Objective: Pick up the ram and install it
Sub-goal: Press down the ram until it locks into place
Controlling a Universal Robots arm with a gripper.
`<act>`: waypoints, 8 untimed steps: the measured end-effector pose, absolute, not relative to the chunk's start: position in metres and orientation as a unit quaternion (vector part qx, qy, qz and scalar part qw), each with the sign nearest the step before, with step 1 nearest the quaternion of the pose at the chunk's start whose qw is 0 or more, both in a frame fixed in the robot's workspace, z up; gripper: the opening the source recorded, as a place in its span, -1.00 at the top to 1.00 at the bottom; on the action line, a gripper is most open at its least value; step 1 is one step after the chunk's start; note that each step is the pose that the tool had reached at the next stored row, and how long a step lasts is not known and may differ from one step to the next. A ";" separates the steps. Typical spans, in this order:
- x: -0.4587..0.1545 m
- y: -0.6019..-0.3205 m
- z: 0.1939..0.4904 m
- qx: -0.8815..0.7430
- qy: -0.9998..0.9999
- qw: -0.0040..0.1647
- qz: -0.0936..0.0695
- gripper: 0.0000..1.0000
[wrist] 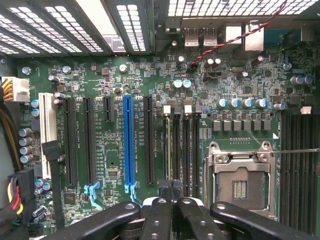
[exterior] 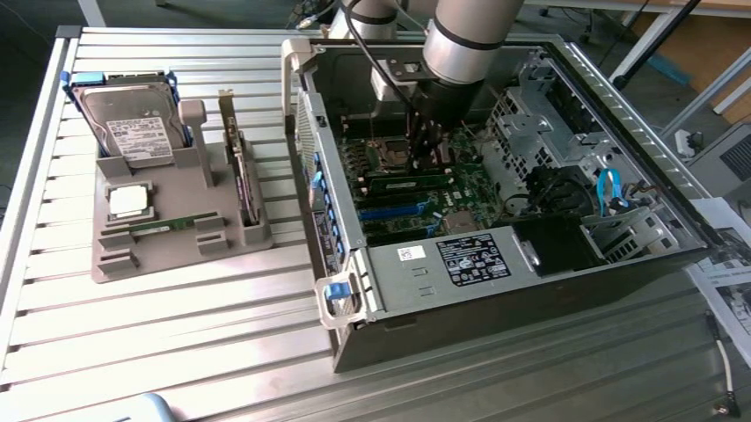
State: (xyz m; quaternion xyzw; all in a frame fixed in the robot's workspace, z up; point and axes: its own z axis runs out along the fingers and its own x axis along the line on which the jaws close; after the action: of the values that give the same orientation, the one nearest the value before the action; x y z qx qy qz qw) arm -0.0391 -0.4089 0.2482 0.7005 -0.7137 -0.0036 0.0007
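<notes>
Exterior view: the gripper is down inside the computer case, jaws clenched on nothing visible; the ram lies well apart on the grey holder, labels unreadable. Wrist view: the clenched gripper hangs over the motherboard, the blue slot just beside it.

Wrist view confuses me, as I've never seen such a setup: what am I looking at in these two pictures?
A robot arm reaches into an open computer case on a slatted metal table. The exterior view looks on from outside. The wrist view looks from the arm, past its black claw, onto the green main board. The claw is shut, with nothing visibly held. Beside the case, a grey stand holds a hard drive, a silver chip and a thin green memory strip.
</notes>
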 end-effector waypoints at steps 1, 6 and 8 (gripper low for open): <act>-0.039 -0.409 0.248 0.700 -0.714 0.001 -0.004 0.79; -0.039 -0.409 0.247 0.700 -0.714 0.001 -0.004 0.79; -0.039 -0.409 0.246 0.700 -0.714 0.001 -0.004 0.79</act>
State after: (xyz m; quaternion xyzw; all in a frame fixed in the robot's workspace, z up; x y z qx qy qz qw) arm -0.0391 -0.4089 0.2465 0.7005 -0.7137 -0.0035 0.0008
